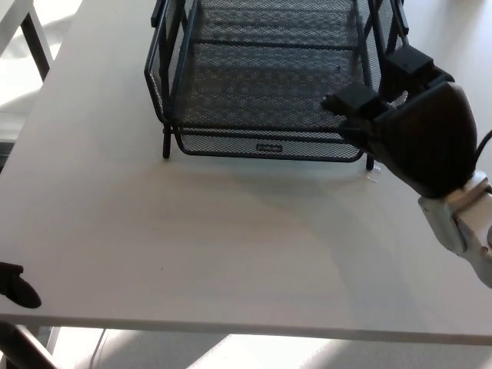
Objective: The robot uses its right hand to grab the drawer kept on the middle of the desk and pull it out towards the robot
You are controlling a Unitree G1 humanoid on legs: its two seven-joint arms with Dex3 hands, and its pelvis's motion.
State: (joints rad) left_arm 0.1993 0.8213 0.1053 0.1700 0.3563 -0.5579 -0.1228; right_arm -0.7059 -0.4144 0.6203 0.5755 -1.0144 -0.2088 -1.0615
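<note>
White desk, broad and bare toward the near edge. At its far middle stands the black wire-mesh drawer unit: stacked trays in a thin metal frame, standing on small feet.

The drawer to pull is the sliding mesh tray above the bottom one; its front rail sits just behind the fixed lower tray with the small label.

Handling judgement: mesh and thin rod, so light and stiff, not fragile. Smooth painted wire, likely slippery under hard fingers. The whole unit is light too, so a pull could drag the frame across the desk instead of sliding the tray. Best hold looks like a hook over the front rail or the right front corner, pulled straight toward the robot.

Right hand: comes in from the right, bulky black back turned up, white wrist trailing low right. 2 fingers reach left onto the tray's right front corner, touching the mesh. Whether they are clamped on the rail I cannot tell; the palm hides the thumb.

Left hand: only a dark tip at the desk's near left edge, state unreadable.
</note>
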